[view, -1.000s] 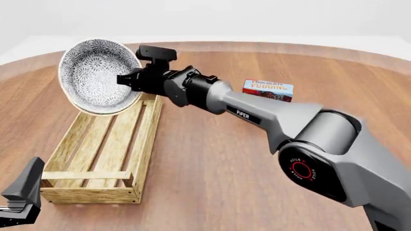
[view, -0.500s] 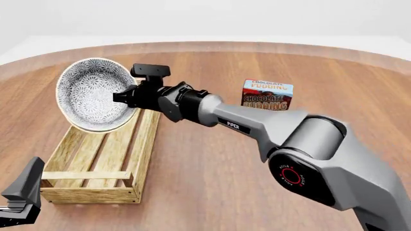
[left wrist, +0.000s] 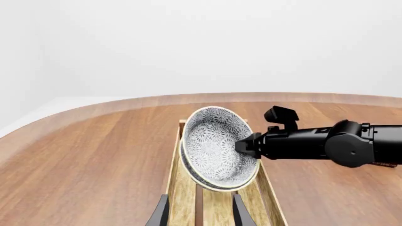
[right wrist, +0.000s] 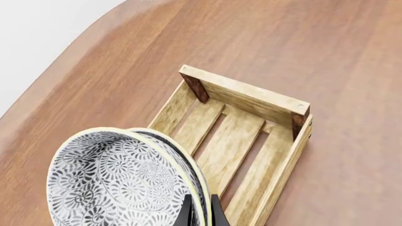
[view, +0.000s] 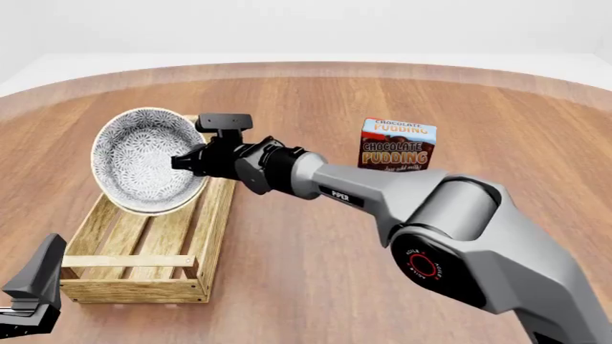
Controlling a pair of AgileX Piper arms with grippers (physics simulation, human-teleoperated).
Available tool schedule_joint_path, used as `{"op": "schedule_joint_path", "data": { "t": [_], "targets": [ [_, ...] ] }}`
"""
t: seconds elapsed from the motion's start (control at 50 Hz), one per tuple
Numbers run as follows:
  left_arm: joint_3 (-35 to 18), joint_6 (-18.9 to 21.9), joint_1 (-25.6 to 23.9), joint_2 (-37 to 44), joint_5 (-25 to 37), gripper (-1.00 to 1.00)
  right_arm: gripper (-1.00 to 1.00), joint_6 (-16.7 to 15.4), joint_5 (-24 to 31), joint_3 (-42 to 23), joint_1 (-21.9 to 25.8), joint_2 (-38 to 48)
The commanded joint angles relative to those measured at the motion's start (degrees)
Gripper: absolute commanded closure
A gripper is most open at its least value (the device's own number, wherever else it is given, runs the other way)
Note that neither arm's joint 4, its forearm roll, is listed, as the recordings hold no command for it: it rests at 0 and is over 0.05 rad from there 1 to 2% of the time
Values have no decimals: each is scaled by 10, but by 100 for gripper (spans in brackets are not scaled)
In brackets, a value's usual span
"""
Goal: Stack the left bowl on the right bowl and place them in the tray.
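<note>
Two speckled white bowls are nested together and held tilted on edge, opening toward the left, over the far half of the wooden tray. My right gripper is shut on their right rim. In the right wrist view the inner bowl sits inside the outer bowl's rim, with the tray below. The left wrist view shows the bowls over the tray. My left gripper is open and empty, near the tray's near end.
A chocolate pudding box stands upright on the table to the right of the tray, behind my right arm. The arm stretches across the middle of the round wooden table.
My right gripper has lowered the nested bowls toward the tray. The pudding box is now uncovered by the arm. The left gripper has not moved.
</note>
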Motion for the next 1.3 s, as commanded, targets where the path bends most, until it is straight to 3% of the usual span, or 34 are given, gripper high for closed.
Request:
{"op": "schedule_joint_path", "data": {
  "t": [0.02, 0.48, 0.62, 0.64, 1.12, 1.3],
  "targets": [
    [0, 0, 0, 0, 0, -100, 100, 1, -2, 0, -3, 1],
    [0, 0, 0, 0, 0, -100, 100, 3, -6, 4, 5, 31],
    [0, 0, 0, 0, 0, -100, 100, -17, 7, -8, 9, 34],
    [0, 0, 0, 0, 0, -100, -100, -15, 2, -4, 11, 31],
    [0, 0, 0, 0, 0, -100, -100, -14, -4, 7, 15, 19],
    [0, 0, 0, 0, 0, -100, -100, -24, 1, 31, -9, -21]
  ]
}}
